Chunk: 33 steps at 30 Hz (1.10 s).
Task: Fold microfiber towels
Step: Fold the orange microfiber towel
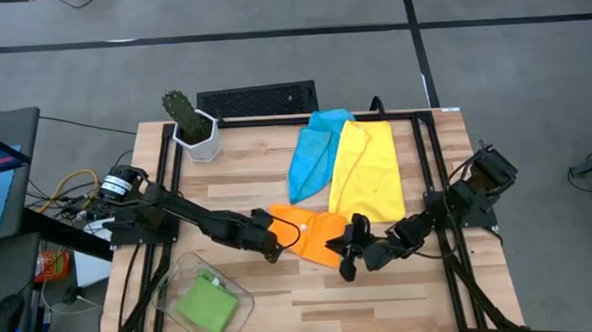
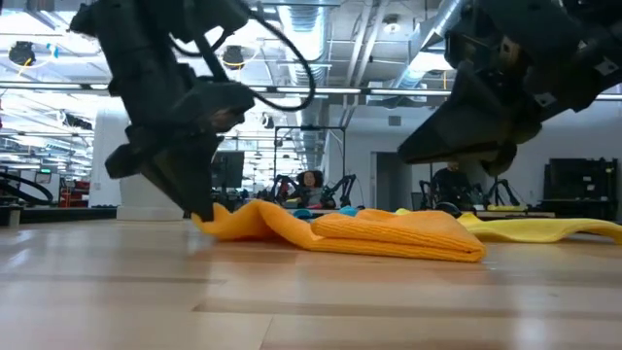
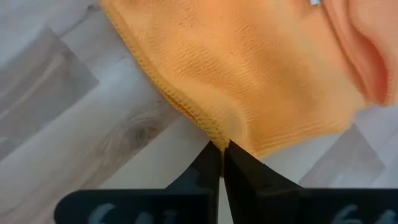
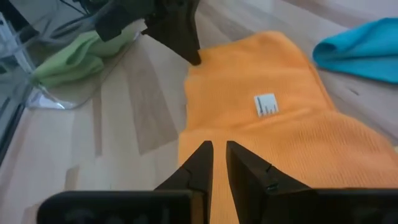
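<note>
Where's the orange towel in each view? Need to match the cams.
High view: orange towel at the table's front centre, between both grippers.
Low view: a low folded mound across the middle.
Left wrist view: fills the upper frame, its hem pinched by the left gripper.
Right wrist view: centre, white tag up, just past the right gripper.
Shared landmark: the left gripper on the towel's edge.

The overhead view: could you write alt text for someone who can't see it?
Two dark robot arms meet over an orange towel on a wooden table, with the left gripper at its edge. Yellow and blue towels lie behind it.
</note>
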Tool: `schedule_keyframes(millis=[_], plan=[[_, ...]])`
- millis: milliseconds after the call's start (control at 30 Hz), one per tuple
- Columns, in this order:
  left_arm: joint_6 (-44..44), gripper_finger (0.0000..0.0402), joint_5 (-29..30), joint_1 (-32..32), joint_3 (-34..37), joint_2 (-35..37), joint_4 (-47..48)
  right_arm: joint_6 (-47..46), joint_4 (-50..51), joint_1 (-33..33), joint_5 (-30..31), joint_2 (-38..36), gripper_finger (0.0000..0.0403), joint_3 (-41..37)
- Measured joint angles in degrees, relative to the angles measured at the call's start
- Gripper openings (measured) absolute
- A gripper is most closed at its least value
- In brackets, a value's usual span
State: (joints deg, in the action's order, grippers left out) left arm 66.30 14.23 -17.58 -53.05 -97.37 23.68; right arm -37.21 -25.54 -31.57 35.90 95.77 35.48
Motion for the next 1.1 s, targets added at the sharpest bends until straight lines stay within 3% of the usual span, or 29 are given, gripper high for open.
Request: schedule_keyframes(millis=[200,467,667,867,1100], plan=[[-1.37,0.0001,0.75,-0.03,-4.32,0.04,5.42,0.17,-0.88,0.23,-0.99,0.29,0.007,0.02],[-5.18,0.0,1.47,-0.01,-11.65,0.16,12.91,0.4,-6.24,3.1,-6.01,6.58,0.007,0.3],[-9.25,0.0,1.67,-0.01,-16.42,0.2,15.93,1.77,-7.58,4.87,-8.2,11.89,0.007,4.07],[-13.97,0.0,0.53,0.07,-19.3,0.23,16.06,5.56,-7.54,7.66,-15.25,17.87,0.007,9.45],[-15.86,0.0,-0.5,0.19,-21.38,0.25,20.63,7.78,-7.09,7.96,-15.32,16.75,0.007,10.62]])
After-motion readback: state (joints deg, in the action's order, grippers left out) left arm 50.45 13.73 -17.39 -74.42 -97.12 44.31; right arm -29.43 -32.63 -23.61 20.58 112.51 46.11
